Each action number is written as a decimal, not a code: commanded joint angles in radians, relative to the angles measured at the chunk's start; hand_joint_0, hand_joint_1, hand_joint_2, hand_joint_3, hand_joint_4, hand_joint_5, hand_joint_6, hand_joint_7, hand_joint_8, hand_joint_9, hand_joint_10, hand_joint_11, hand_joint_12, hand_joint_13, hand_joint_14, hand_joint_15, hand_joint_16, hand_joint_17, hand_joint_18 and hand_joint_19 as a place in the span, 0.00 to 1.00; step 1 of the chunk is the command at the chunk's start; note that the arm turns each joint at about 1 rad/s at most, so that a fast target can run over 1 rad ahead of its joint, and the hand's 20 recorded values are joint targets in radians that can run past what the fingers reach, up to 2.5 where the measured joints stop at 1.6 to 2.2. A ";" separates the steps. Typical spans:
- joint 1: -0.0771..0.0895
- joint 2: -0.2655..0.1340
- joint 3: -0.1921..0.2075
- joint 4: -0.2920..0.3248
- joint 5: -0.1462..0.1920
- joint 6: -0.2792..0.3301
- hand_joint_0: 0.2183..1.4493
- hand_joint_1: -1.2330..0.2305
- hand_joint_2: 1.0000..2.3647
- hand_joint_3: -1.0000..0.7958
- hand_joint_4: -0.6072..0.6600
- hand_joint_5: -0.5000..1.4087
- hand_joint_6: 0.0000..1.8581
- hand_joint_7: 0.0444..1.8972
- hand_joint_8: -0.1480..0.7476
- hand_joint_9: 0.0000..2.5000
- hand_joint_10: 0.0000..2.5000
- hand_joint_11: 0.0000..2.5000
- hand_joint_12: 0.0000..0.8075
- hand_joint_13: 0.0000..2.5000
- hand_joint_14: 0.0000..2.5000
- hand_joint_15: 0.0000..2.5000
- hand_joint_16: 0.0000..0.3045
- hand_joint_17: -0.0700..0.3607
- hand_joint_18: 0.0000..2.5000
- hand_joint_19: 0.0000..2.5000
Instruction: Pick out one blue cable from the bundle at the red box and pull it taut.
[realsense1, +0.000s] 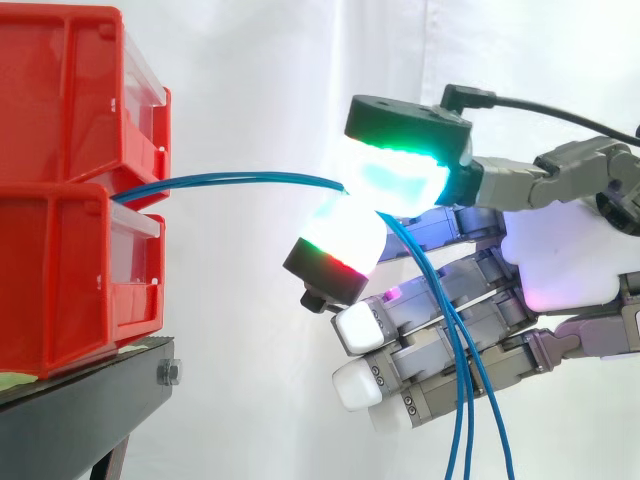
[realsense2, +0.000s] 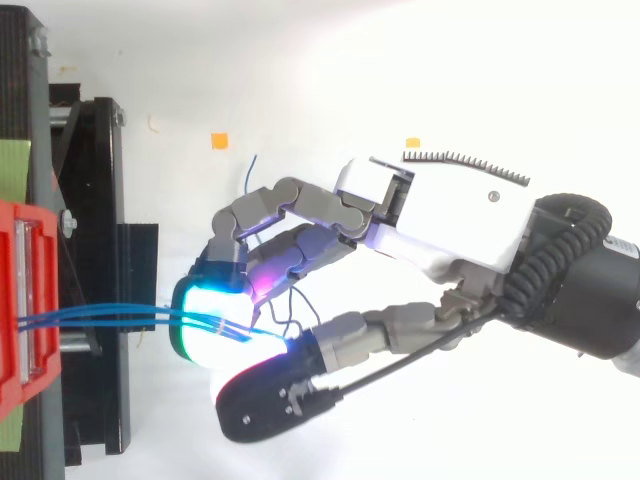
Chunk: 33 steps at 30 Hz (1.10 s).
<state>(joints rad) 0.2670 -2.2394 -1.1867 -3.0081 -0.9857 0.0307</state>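
As the robot hand (realsense1: 556, 252) pinches blue cables (realsense1: 250, 179), they arc — toward red box (realsense1: 60, 285).

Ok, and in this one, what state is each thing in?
hand: shut, pinching the blue cables between thumb and finger.
blue cables: several together, gently bowed from the red bins to the pinch, the rest hanging loose below.
red bins: stacked two high, upright on the black stand.
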 joint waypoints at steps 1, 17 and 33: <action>0.000 0.000 -0.001 0.000 -0.001 0.000 0.45 0.21 0.00 0.28 0.47 0.17 0.52 0.57 0.47 0.40 0.01 0.23 0.28 0.32 0.00 0.11 0.07 0.27 0.22 0.13; 0.000 0.001 -0.001 0.000 0.001 0.000 0.32 0.42 0.00 0.28 0.57 0.18 0.48 0.48 0.49 0.39 0.01 0.23 0.26 0.30 0.00 0.11 0.06 0.26 0.17 0.17; 0.000 0.001 -0.001 0.000 -0.001 0.000 0.45 0.30 0.00 0.32 0.42 0.16 0.51 0.57 0.49 0.36 0.01 0.22 0.23 0.26 0.00 0.12 0.04 0.23 0.12 0.17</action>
<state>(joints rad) 0.2669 -2.2391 -1.1867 -3.0081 -0.9861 0.0307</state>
